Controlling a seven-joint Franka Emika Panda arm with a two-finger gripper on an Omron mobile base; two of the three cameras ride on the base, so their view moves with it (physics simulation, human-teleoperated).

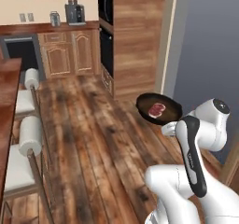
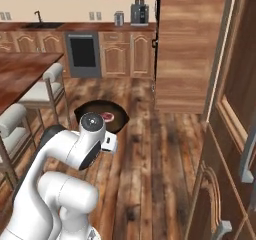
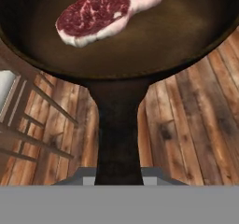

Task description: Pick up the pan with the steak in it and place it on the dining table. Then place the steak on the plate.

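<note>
While it hangs in the air over the plank floor (image 1: 93, 139), the pan (image 1: 161, 107) sits roughly level, its handle (image 3: 117, 134) running straight back from the bowl toward the claw (image 3: 119, 178), whose jaws are clamped narrow on the handle's end. Lying flat on the pan's floor, the steak (image 3: 105, 10) has its long axis crosswise to the handle. Off to the left stands the reddish-brown worktop (image 1: 7, 106) with cushioned stools (image 1: 25, 146) beside it, well apart from the pan.
</note>
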